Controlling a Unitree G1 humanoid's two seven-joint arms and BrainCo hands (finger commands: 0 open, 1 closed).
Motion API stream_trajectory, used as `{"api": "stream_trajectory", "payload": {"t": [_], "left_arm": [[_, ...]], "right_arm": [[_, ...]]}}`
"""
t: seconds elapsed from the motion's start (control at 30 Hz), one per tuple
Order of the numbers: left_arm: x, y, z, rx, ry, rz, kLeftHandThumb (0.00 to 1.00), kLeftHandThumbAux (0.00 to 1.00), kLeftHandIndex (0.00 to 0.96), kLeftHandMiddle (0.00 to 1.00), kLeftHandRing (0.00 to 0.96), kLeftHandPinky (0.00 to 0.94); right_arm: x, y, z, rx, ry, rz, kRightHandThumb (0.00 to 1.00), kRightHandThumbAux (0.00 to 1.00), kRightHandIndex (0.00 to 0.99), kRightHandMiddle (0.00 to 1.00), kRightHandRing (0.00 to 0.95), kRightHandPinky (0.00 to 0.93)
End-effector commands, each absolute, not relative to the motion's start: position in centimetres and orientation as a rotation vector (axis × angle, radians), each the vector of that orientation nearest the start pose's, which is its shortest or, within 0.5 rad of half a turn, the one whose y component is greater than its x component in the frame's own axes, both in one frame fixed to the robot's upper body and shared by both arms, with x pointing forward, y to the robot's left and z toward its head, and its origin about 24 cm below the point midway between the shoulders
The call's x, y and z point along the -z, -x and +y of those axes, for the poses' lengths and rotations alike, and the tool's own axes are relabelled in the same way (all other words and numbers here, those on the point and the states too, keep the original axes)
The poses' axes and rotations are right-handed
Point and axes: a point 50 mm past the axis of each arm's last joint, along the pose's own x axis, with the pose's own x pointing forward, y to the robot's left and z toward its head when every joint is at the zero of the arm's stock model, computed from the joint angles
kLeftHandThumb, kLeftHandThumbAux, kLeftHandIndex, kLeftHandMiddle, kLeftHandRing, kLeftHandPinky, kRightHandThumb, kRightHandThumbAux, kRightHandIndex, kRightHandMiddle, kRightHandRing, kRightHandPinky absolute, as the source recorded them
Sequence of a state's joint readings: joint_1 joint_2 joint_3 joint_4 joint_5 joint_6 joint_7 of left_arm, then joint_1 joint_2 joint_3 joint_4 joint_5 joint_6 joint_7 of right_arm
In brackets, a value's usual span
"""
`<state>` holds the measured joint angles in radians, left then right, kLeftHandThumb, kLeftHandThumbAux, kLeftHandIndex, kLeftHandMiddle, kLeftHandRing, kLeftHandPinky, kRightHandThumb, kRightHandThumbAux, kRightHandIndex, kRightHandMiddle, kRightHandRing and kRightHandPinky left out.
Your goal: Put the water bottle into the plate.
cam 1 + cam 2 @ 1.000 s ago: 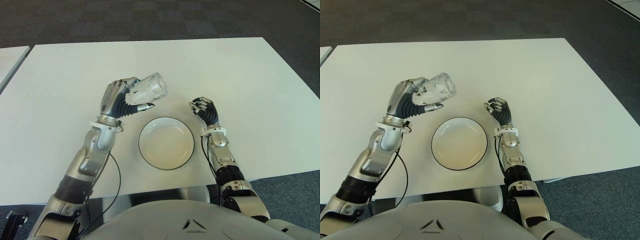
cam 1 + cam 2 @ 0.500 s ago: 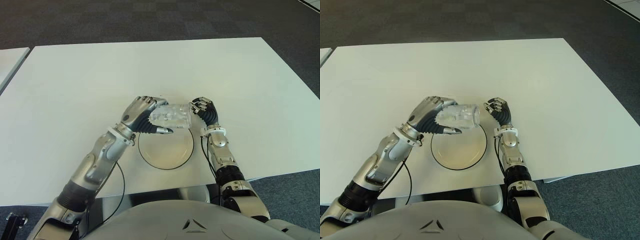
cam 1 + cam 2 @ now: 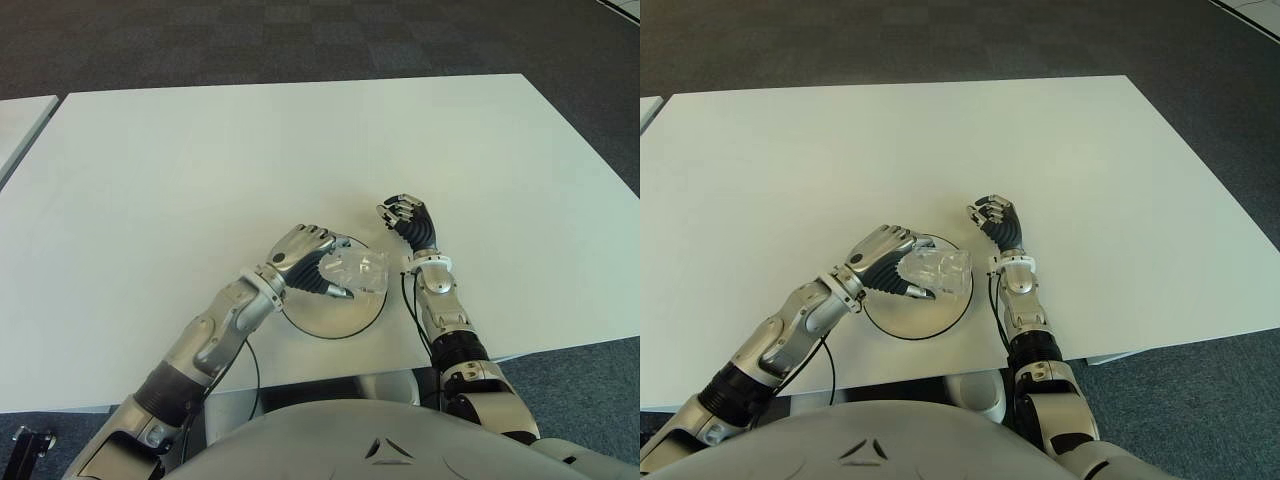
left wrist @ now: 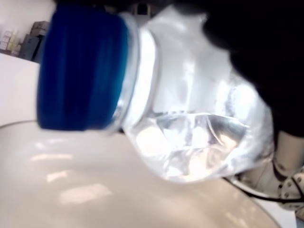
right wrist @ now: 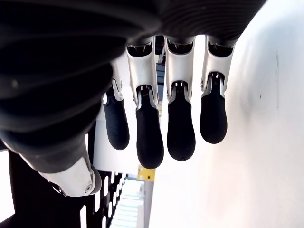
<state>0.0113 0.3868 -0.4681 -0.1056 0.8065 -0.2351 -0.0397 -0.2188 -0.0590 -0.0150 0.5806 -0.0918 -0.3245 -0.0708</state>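
1. Seen from the eye views, left hand wrapped around the water bottle, holding it on its side right over the plate. Can't really tell from up there whether it's touching the dish or just above it.
2. Left wrist view fills in stuff the eyes miss: blue cap on the bottle, clear crinkled plastic with water pooled inside, and the plate's pale inner surface directly beneath. Bottle looks tilted, cap end close to the dish, but actual contact still unclear.
3. Right hand sitting just to the right of the plate's far edge, holding nothing. Looks like a loose fist from the eye views.
4. Right wrist view shows it better: four fingers hanging down side by side, bent over but not clamped on anything, pale table surface beyond them.
5. White table under everything, dark carpet past its far edge, only visible from the head cameras.
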Motion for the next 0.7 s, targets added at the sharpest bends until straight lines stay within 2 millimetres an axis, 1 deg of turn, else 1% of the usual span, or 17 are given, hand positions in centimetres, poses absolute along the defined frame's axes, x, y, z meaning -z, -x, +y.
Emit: {"api": "stream_trajectory", "payload": {"t": [0.03, 0.4, 0.53, 0.6, 0.7], "left_arm": [[-3.7, -21.7, 8.5, 0.629, -1.157, -0.43, 0.853, 0.667, 0.401, 0.549, 0.868, 0.874], [-2.3, -21.9, 8.5, 0.549, -1.248, -0.487, 0.852, 0.667, 0.4, 0.548, 0.863, 0.867], [-1.9, -22.1, 8.6, 0.527, -1.255, -0.498, 0.852, 0.666, 0.404, 0.553, 0.845, 0.831], [-1.7, -22.1, 8.7, 0.519, -1.253, -0.501, 0.852, 0.665, 0.408, 0.574, 0.808, 0.785], [-1.6, -22.2, 8.7, 0.514, -1.25, -0.503, 0.85, 0.665, 0.407, 0.587, 0.768, 0.746]], "right_arm": [[0.6, -28.1, -15.3, 0.005, 0.148, 0.056, 0.71, 0.728, 0.435, 0.635, 0.642, 0.601], [0.6, -28.1, -15.3, -0.003, 0.143, 0.054, 0.71, 0.728, 0.435, 0.64, 0.647, 0.615], [0.6, -28.1, -15.4, -0.006, 0.137, 0.051, 0.71, 0.728, 0.435, 0.64, 0.647, 0.611], [0.6, -28.1, -15.4, -0.006, 0.134, 0.049, 0.71, 0.728, 0.435, 0.638, 0.646, 0.614], [0.6, -28.2, -15.4, -0.006, 0.132, 0.049, 0.71, 0.728, 0.435, 0.636, 0.644, 0.612]]}}
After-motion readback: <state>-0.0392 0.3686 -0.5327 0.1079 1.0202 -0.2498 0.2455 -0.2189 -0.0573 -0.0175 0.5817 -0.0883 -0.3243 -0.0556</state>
